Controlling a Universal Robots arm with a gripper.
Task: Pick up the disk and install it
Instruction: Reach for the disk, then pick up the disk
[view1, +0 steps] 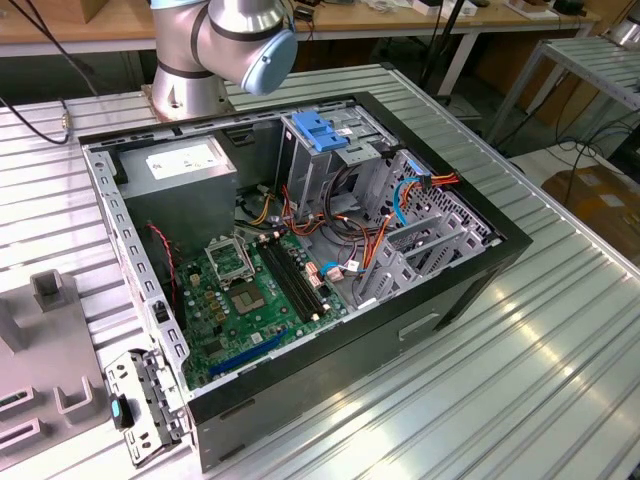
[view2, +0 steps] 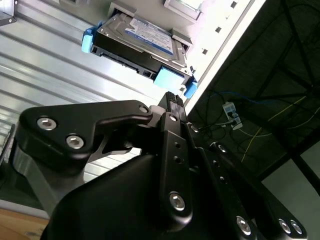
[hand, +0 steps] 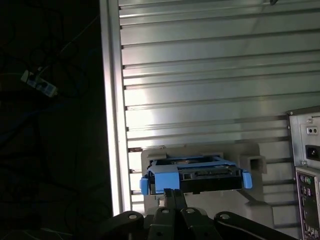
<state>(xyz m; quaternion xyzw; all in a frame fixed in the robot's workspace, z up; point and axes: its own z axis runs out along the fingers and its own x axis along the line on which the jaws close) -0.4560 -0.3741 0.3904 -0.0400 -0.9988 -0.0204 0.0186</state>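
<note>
The disk (view2: 140, 42) is a flat silver-grey drive with a white and blue label and blue side rails. It lies on a grey holder (hand: 250, 200) on the ribbed metal table, close to the table's edge. In the first wrist view the disk (hand: 195, 172) faces me end-on, its blue rail tab just beyond my fingertips. My gripper (hand: 172, 194) hangs short of it, shut, with nothing between the fingers. In the second wrist view the black gripper (view2: 172, 97) points at the disk's blue tab without touching it.
The open computer case (view1: 470, 290) lies on the table beside the arm's base (view1: 190, 90). It holds a metal cage with a blue top (view1: 320, 130), a grey power-supply box (view1: 185, 165) and a green board (view1: 240, 300). The table edge (hand: 112, 125) drops to a dark floor with cables.
</note>
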